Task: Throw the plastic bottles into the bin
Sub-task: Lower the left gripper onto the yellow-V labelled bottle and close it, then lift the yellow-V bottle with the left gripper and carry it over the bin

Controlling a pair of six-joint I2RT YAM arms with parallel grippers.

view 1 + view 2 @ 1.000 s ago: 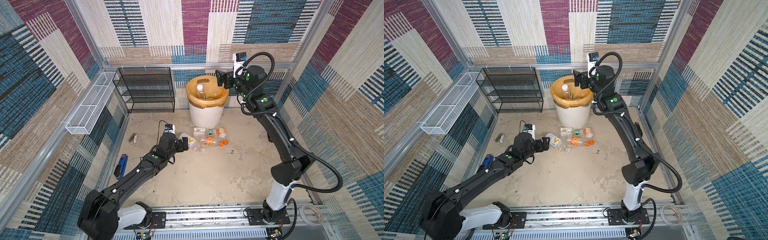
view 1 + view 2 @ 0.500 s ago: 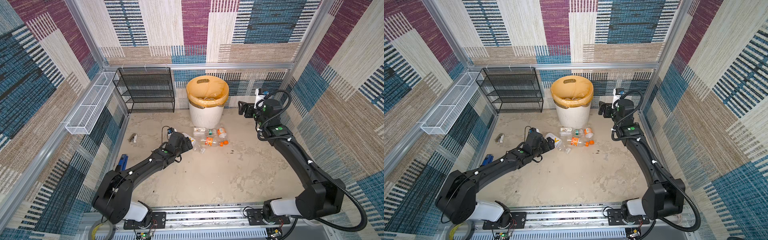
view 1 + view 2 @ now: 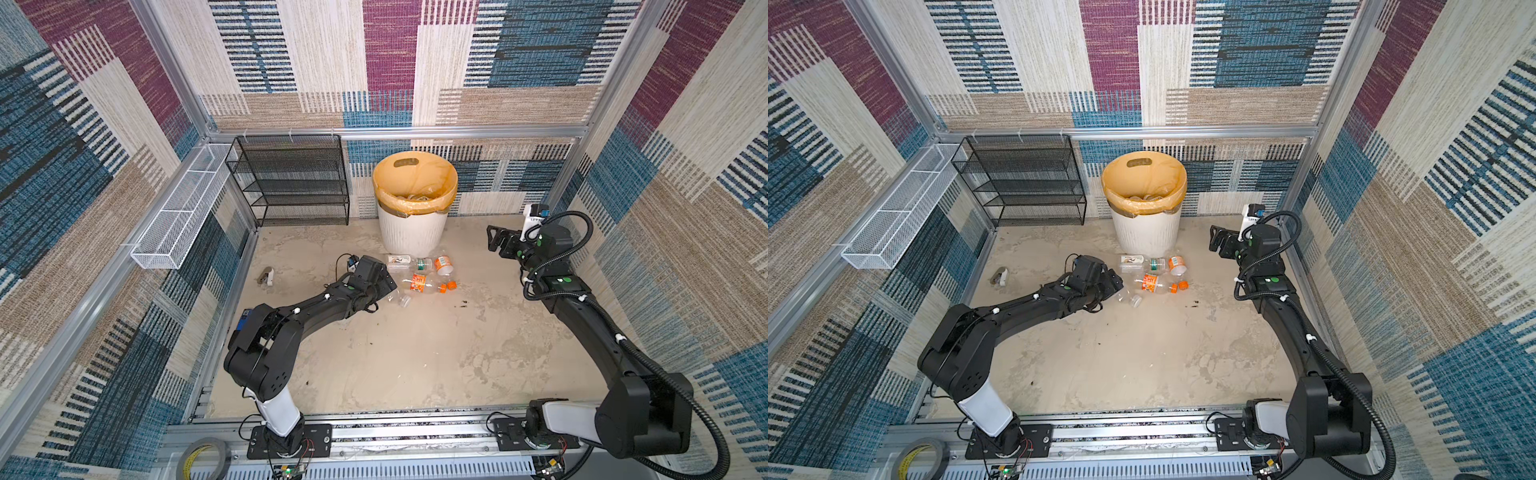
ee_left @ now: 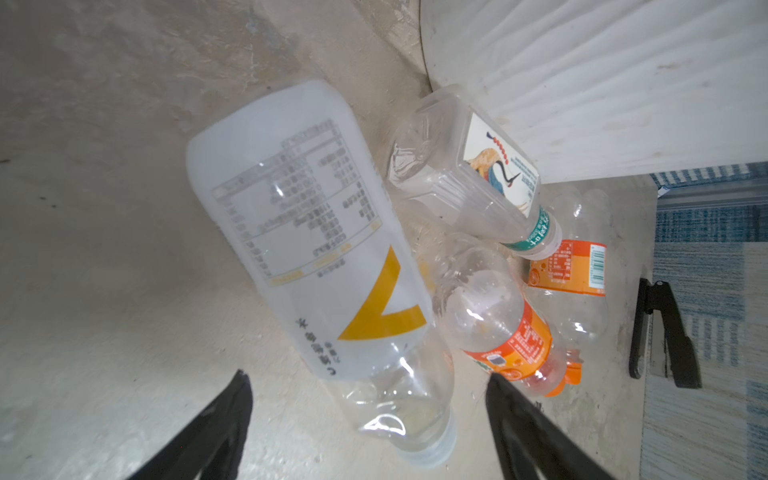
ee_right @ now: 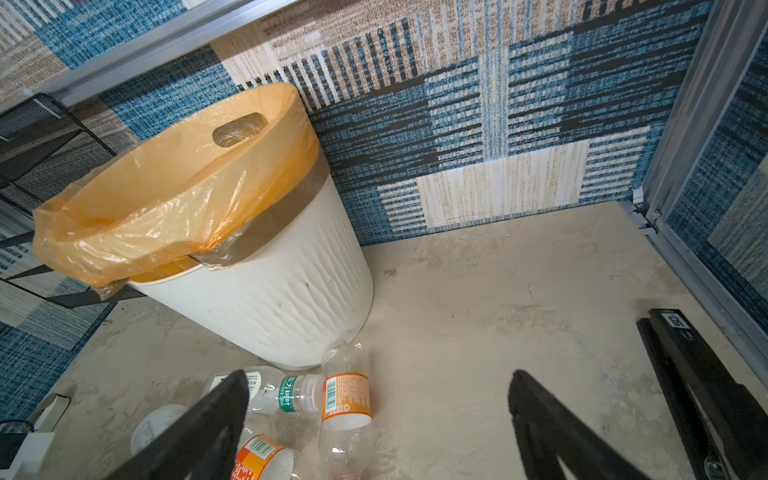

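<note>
Several clear plastic bottles [image 3: 417,284] nr round white ribbed bin [image 3: 413,232]; left gripper [image 4: 368,376], open & empty like right gripper [image 5: 378,376], should straddle yellow-chevron bottle [image 4: 307,232] squarely.

The round ribbed plastic bin [image 3: 411,237] is white, lined with a translucent orange-yellow bag [image 3: 415,183]. At its six o'clock, a large clear plastic bottle [image 4: 307,232] bears a white label with a yellow chevron; a smaller clear bottle [image 4: 515,340] has an orange label and cap. The surface [image 3: 415,353] is mottled beige-grey; the woven walls [image 3: 390,41] are striped patches of blue, magenta and cream.
</note>
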